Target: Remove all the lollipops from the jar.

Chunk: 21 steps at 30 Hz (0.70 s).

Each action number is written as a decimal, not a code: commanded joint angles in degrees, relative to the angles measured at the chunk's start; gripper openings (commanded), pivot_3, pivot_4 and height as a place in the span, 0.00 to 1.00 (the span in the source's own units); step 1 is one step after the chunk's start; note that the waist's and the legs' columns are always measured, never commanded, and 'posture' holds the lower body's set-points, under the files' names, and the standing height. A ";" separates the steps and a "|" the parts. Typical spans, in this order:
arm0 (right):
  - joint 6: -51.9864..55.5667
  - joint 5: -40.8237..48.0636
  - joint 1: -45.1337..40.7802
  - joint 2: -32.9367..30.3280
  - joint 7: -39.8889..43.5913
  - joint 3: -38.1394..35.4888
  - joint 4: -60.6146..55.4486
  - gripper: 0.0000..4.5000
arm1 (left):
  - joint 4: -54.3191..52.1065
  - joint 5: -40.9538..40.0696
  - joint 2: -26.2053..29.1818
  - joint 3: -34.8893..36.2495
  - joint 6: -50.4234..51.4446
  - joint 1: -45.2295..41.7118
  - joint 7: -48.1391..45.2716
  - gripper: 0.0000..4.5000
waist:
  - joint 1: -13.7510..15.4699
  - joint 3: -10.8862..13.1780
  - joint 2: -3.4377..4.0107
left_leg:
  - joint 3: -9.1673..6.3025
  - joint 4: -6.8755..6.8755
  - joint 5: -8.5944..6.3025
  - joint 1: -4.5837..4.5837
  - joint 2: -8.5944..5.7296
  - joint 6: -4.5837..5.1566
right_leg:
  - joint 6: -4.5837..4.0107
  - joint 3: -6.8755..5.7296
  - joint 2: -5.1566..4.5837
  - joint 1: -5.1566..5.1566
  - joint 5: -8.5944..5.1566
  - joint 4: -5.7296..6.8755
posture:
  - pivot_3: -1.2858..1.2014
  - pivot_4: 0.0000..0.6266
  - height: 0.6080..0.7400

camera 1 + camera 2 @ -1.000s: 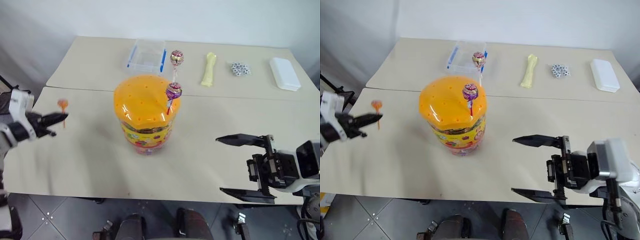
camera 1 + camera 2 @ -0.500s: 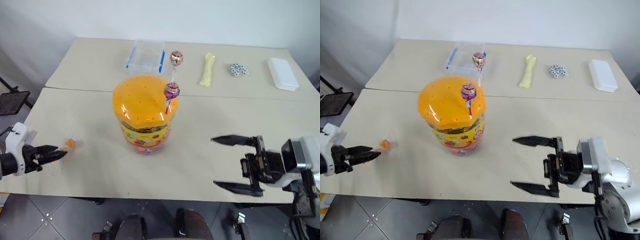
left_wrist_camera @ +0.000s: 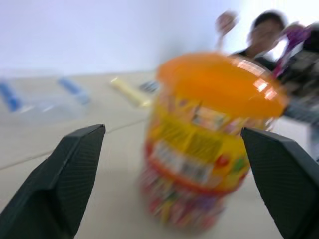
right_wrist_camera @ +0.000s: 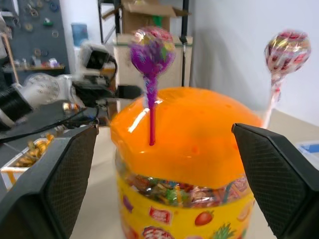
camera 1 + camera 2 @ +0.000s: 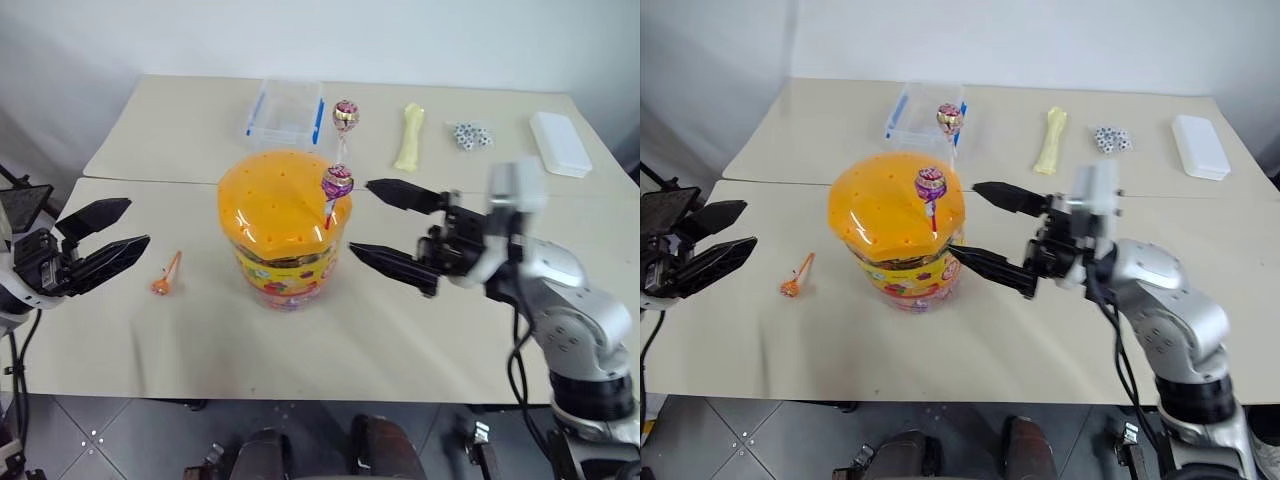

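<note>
Head view: the jar (image 5: 285, 235) stands mid-counter (image 5: 200, 330), two lollipops (image 5: 337, 183) upright in its orange lid; a third lollipop (image 5: 165, 278) lies at its 9 o'clock. The left tool (image 5: 105, 240) is released at 9, the right tool (image 5: 385, 225) released at 3.

Right wrist view: a purple lollipop (image 4: 152, 50) stands in the lid.

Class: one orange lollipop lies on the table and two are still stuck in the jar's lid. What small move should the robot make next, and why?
Probably ease the right gripper, open beside the jar, onto the stick of the purple lollipop. It stands nearest that gripper, and the left gripper is open and empty near the orange lollipop.
</note>
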 commanded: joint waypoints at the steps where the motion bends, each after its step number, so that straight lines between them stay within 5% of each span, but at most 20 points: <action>1: 1.51 -1.65 -4.77 2.03 -2.09 1.51 0.76 1.00 | -6.66 -5.82 -1.62 0.66 1.06 -1.10 3.49 0.99 | -0.34 0.00 0.00 | -0.08 0.00 0.00 0.00 0.00 0.00 | 0.00 0.00 0.00 0.00 0.00 0.00 | 0.52 0.24 1.00; 5: 2.21 -2.95 -6.81 2.71 0.53 3.87 0.74 1.00 | -11.32 -10.85 -3.63 -0.07 1.57 -2.74 6.43 0.99 | -0.58 -0.03 -0.05 | -0.47 0.02 0.00 -0.02 -0.03 0.00 | 0.00 -0.06 -0.02 0.05 0.00 0.00 | 0.52 0.24 1.00; 7: 2.29 -3.21 -7.45 3.03 1.30 4.19 1.29 0.92 | -11.58 -10.77 -3.21 -0.95 1.31 -2.86 5.59 1.00 | -0.75 -0.03 -0.05 | -0.50 0.01 0.00 -0.02 -0.06 0.00 | 0.00 -0.08 -0.03 0.06 0.00 -0.01 | 0.52 0.24 1.00; 19: 0.27 -3.65 -7.44 3.35 9.96 3.66 3.80 0.04 | -10.72 -14.05 -2.09 -4.65 1.34 -6.23 1.93 1.00 | -0.97 -0.02 -0.04 | -0.47 0.01 0.00 -0.02 -0.07 0.00 | 0.00 -0.09 0.00 0.08 0.00 -0.06 | 0.52 0.24 1.00; 21: -0.54 -2.32 -7.27 3.98 11.05 2.14 4.70 0.01 | -10.49 -13.97 -1.92 -5.37 1.53 -6.63 1.33 1.00 | -0.98 -0.02 -0.04 | -0.47 0.01 0.00 -0.02 -0.07 0.00 | 0.00 -0.09 0.01 0.08 0.00 -0.06 | 0.52 0.24 1.00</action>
